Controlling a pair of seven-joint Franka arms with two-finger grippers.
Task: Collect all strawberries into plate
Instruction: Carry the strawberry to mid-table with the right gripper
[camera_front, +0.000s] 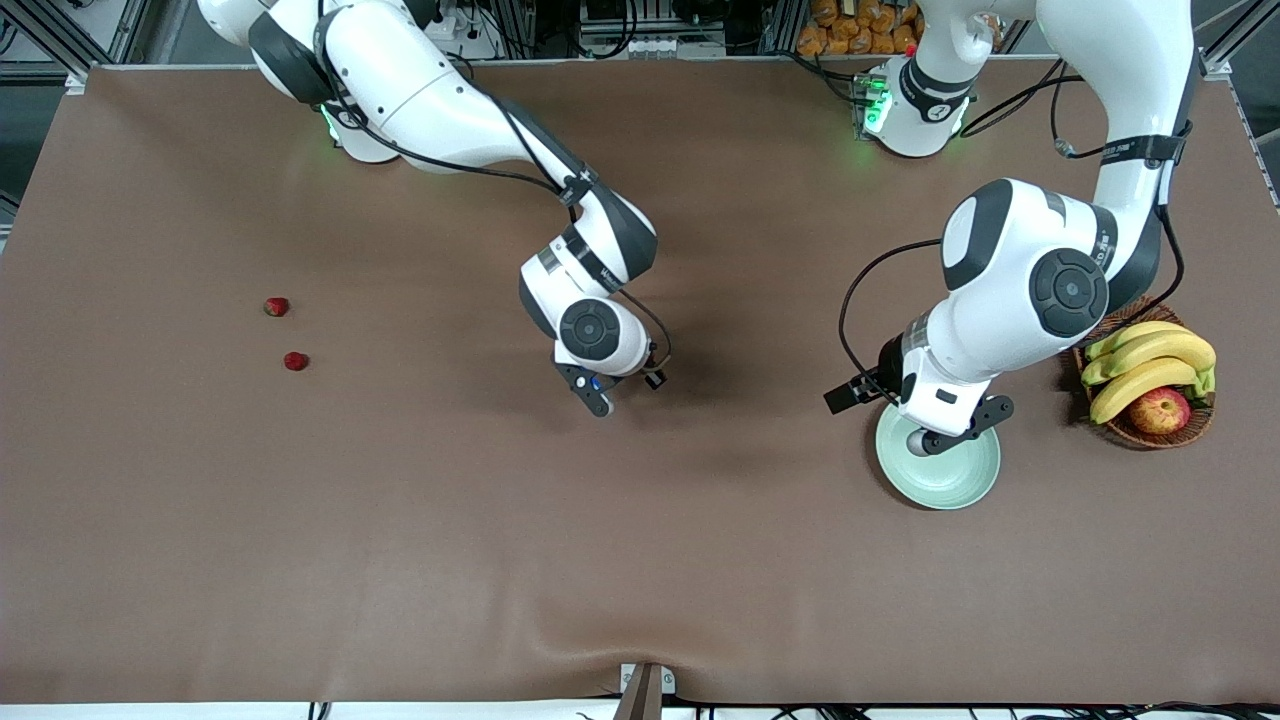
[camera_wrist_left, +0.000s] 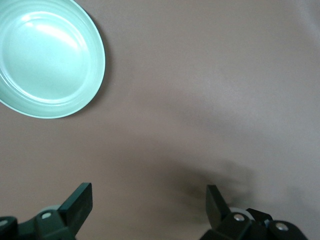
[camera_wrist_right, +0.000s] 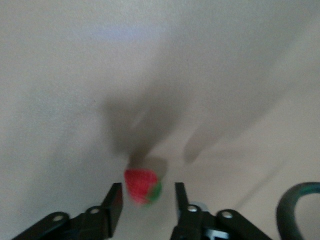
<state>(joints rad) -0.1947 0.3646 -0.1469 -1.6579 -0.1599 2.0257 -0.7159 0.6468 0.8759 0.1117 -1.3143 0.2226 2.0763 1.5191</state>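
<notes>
Mint-green glossy round plate (camera_front: 940, 478) lies under our left gripper (camera_wrist_left: 150, 210), fingers wide. Only our right wrist view shows a small red strawberry (camera_wrist_right: 142, 186) between the right gripper's (camera_wrist_right: 147, 200) narrowly parted fingers (camera_wrist_right: 115, 200).

Even overhead lighting; front view sharp, right wrist view blurred.

Light fell from above and lit the brown table (camera_front: 400, 520) evenly, with no hard glare. Soft, diffuse shadows lay under both arms, darkest beneath the right gripper (camera_front: 625, 390). Green indicator lamps glowed at both bases. In the left wrist view, the plate (camera_wrist_left: 75, 102) showed pale glossy highlights across its surface and cast a narrow shadow along one edge; a faint grey shadow lay near the fingers (camera_wrist_left: 80, 202). In the right wrist view, the strawberry (camera_wrist_right: 142, 186) appeared smeared and out of focus, and a broad blurred shadow spread over the washed-out table.
</notes>
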